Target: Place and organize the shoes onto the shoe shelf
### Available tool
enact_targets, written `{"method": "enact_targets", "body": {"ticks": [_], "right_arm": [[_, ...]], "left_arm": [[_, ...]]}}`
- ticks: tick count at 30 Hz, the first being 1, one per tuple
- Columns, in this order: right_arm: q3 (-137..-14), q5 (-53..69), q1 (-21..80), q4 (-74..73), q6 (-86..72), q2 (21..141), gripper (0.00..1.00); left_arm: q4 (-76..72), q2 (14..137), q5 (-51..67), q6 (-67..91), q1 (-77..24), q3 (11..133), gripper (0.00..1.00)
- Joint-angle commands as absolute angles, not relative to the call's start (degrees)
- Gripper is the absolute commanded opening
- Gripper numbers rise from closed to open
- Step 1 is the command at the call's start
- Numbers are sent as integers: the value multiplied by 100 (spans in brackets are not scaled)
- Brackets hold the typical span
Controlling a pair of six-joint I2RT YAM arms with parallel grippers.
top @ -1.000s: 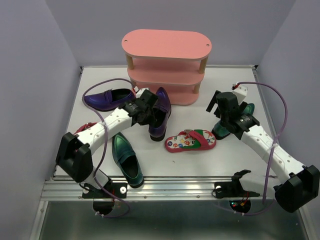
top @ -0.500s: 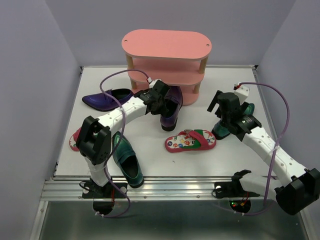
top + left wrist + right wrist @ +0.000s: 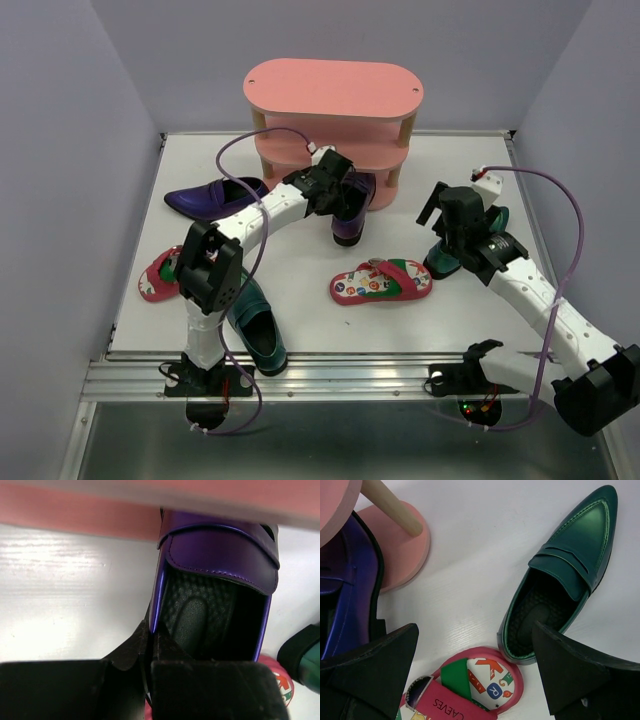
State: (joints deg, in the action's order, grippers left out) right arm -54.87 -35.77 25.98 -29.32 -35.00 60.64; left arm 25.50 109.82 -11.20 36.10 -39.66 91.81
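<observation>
The pink three-tier shoe shelf (image 3: 335, 95) stands at the back. My left gripper (image 3: 328, 193) is shut on the side wall of a purple loafer (image 3: 351, 212), whose toe points into the shelf's low tier. In the left wrist view the fingertips (image 3: 150, 632) pinch the loafer's (image 3: 215, 575) left rim under a pink board (image 3: 75, 512). My right gripper (image 3: 474, 630) is open and empty above a dark-green loafer (image 3: 565, 575) and a red flip-flop (image 3: 475, 687). The second purple loafer (image 3: 208, 197), second green loafer (image 3: 256, 322) and second flip-flop (image 3: 160, 272) lie at the left.
The centre flip-flop (image 3: 382, 281) lies between the arms. The right green loafer (image 3: 486, 232) is partly hidden by the right arm. A shelf post (image 3: 390, 505) and the bottom board (image 3: 405, 545) show in the right wrist view. Grey walls enclose the table.
My left arm has carried the purple loafer back and to the right, up to the shelf's low tier. The right arm has hardly moved.
</observation>
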Motion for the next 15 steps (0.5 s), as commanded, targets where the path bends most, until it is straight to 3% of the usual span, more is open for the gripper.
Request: {"method": "enact_targets", "body": {"ticks": [1,15], "right_arm": [[-5599,-3700,2628,-3041,-3595,5968,100],[-5608,-3753,2628,-3173,-3683,5933,100]], "left_arm": [[1872,10915,-1345,3533,-3981,9878,0],[1600,11531,-1854,3639,-3981,10467,0]]}}
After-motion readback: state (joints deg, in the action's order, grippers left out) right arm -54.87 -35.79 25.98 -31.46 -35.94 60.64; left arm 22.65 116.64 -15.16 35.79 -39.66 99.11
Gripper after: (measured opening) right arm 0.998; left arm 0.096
